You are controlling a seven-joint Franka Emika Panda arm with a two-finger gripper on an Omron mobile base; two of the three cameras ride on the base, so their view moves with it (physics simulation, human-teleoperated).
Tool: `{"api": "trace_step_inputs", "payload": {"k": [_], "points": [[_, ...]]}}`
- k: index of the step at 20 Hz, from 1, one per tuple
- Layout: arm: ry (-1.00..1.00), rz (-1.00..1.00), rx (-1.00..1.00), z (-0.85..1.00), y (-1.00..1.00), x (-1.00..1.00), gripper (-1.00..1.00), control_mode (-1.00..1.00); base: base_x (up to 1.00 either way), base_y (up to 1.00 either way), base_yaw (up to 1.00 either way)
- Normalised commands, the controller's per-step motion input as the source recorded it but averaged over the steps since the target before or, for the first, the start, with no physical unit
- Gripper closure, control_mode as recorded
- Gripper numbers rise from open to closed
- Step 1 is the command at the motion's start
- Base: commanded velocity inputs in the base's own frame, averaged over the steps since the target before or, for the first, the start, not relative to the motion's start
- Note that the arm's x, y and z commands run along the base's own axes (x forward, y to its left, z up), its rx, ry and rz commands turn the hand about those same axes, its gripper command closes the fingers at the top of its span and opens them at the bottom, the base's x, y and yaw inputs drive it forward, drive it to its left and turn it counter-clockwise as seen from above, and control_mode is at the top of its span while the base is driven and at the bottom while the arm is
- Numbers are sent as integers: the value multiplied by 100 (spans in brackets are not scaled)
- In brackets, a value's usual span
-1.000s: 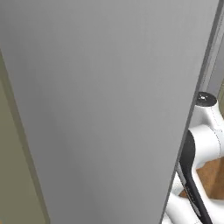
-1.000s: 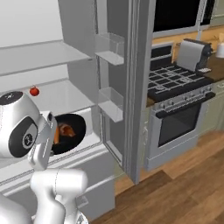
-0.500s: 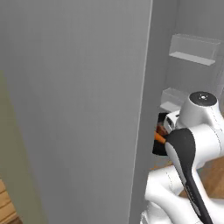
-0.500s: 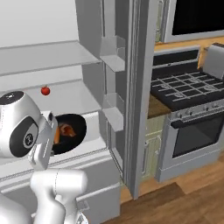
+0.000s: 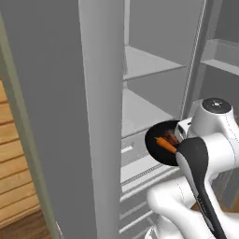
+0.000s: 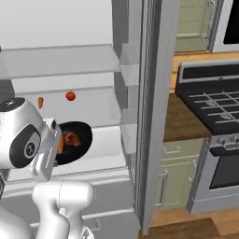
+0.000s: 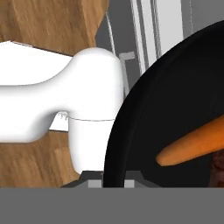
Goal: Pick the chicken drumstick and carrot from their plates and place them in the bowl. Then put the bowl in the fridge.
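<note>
My gripper (image 7: pixel 114 180) is shut on the rim of the black bowl (image 7: pixel 131 109), which tilts in front of the open fridge (image 5: pixel 140 60). The bright orange carrot (image 7: pixel 197 144) lies inside the bowl, with the reddish-brown chicken drumstick (image 7: pixel 217 165) just showing beside it. In the left base view the bowl (image 5: pixel 158 148) hangs before the lower shelf, carrot (image 5: pixel 165 144) and drumstick (image 5: pixel 172 138) in it. The right base view shows the bowl (image 6: pixel 79 145) and drumstick (image 6: pixel 72 138) beside my wrist. The plates are out of view.
The open fridge door (image 5: pixel 56 116) stands close on the left, the other door (image 6: pixel 154 107) on the right with its door shelves (image 6: pixel 128 60). A red fruit (image 6: pixel 70 96) and a small orange item (image 6: pixel 40 102) sit on a fridge shelf. A stove (image 6: pixel 210 98) and cabinets (image 6: pixel 177 154) lie further right.
Both base views have shifted, so the camera has moved: the fridge interior now shows past the door in the left base view. The bowl stays in my grip with the food inside.
</note>
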Motion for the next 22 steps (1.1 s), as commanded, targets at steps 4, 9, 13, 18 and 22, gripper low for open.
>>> {"api": "trace_step_inputs", "payload": {"k": [4,9,13,18,22], "points": [[0,0,0,0,0,0,100,100,0,-7,51],[0,0,0,0,0,0,100,100,33,0,40],[0,0,0,0,0,0,100,100,33,-4,25],[0,0,0,0,0,0,100,100,10,-7,25],[0,0,0,0,0,0,100,100,1,-12,13]]}}
